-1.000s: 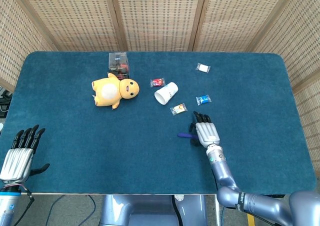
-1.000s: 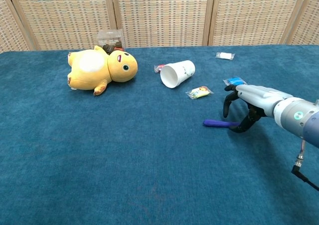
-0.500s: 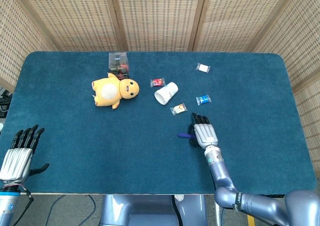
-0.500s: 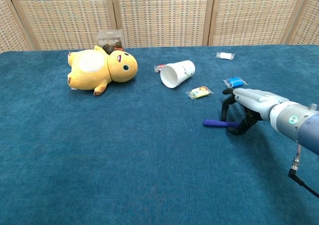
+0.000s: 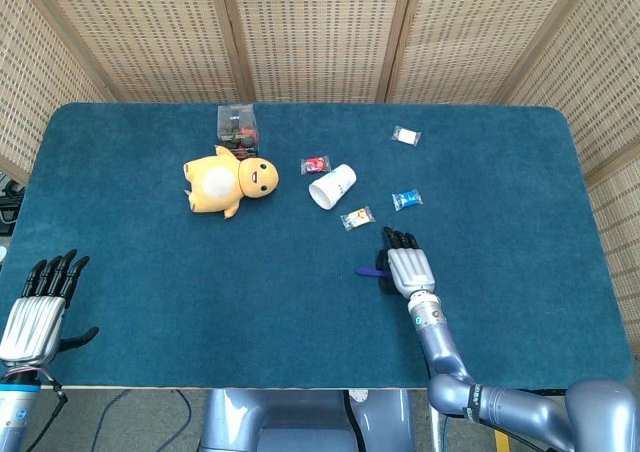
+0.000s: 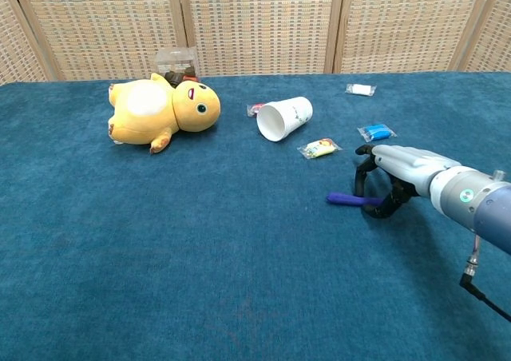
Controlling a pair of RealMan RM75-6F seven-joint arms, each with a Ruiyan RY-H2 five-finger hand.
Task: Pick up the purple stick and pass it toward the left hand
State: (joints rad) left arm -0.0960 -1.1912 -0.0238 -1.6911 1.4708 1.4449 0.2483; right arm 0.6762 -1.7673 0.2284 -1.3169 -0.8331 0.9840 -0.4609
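The right robot hand (image 6: 382, 187) has crept a little closer over the purple stick (image 6: 346, 199) in the last second: its dark fingers, which a moment ago stood arched just above the stick's near end, now curl lower around it, and from the chest view the fingertips (image 6: 361, 192) look to be touching or nearly touching the blue cloth of the surface (image 6: 200, 241) on either side of the stick. The stick itself has barely shifted; it lies flat on the surface, a short way below the small yellow candy wrapper (image 6: 319, 147), with its free end pointing toward the robot's left. I cannot tell whether the fingers have actually closed on it, since the end of the stick is hidden under the palm in both views, but nothing suggests it has left the cloth. So my reading is that the grasp is being set and the lift has not begun. The left robot hand (image 5: 40, 307) waits at the near left corner, well apart from all this, fingers straight and apart, holding nothing. Further back lie a tipped white paper cup (image 6: 285, 118), a yellow plush toy (image 6: 160, 111), a blue wrapper (image 6: 375, 131) and a red one (image 5: 315, 164), none of them in the way. Once the stick is pinched firmly, a long carry across the surface to the left remains, and a thin stick could easily slip or roll out of those fingers.
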